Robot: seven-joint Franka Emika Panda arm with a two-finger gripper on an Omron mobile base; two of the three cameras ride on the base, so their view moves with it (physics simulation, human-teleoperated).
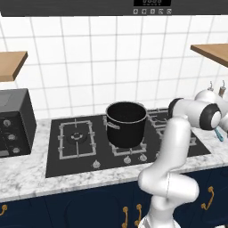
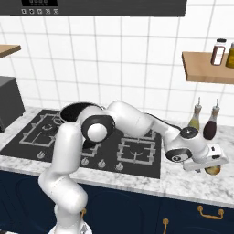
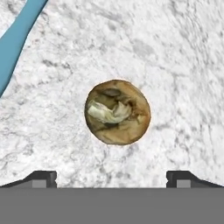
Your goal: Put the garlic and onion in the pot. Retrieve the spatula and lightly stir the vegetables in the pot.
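Note:
A round brown onion point(image 3: 117, 112) lies on the white marble counter point(image 3: 183, 65), right of the stove. My gripper point(image 3: 112, 177) hangs straight above it, open, with its dark fingertips point(image 3: 41, 178) spread far wider than the onion and nothing between them. From the right base view the gripper point(image 2: 211, 165) hovers just over the onion point(image 2: 213, 171), near the counter's front edge. A blue spatula point(image 3: 17, 39) lies on the counter close beside the onion, and its end point(image 1: 219, 133) peeks out past my arm. The tall black pot point(image 1: 126, 124) stands on the stove's middle burner, partly hidden behind my arm point(image 2: 73, 111). The garlic is out of view.
The black cooktop point(image 1: 78, 144) fills the counter's middle. A black box appliance with knobs point(image 1: 15, 122) stands at its left. Two bottles point(image 2: 203, 121) stand at the wall behind the gripper. A wooden shelf point(image 2: 203, 68) with jars hangs above them, another shelf point(image 1: 11, 64) at the left.

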